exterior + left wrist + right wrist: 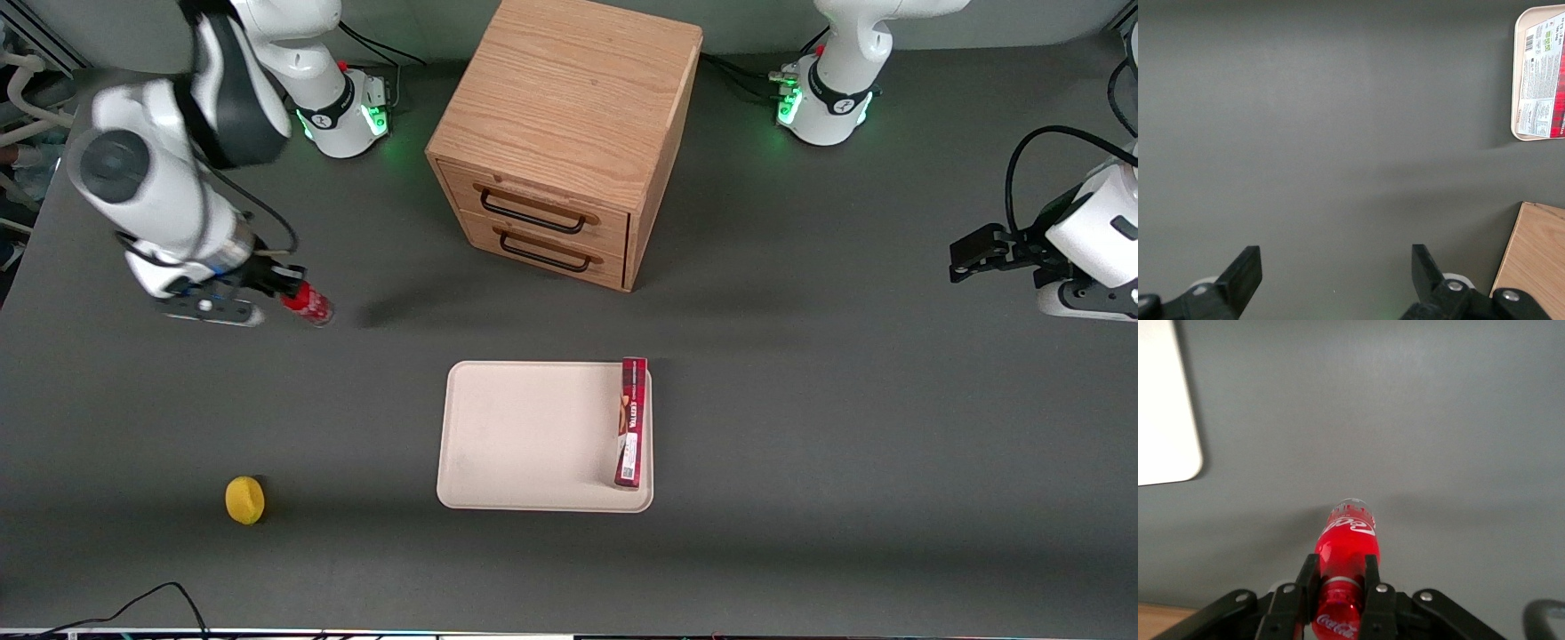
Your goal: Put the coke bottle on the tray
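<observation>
My right gripper (286,286) is shut on the small red coke bottle (308,304) and holds it tilted above the table at the working arm's end. In the right wrist view the fingers (1310,581) clamp the neck of the coke bottle (1346,552), whose clear base points away from the gripper (1340,577). The cream-beige tray (524,436) lies on the table nearer the front camera than the cabinet. A corner of the tray shows in the right wrist view (1168,420) and an end of the tray shows in the left wrist view (1519,73).
A long red rectangular box (631,422) lies on the tray along the edge toward the parked arm. A wooden two-drawer cabinet (564,133) stands farther from the front camera than the tray. A yellow lemon-like object (244,500) lies near the front at the working arm's end.
</observation>
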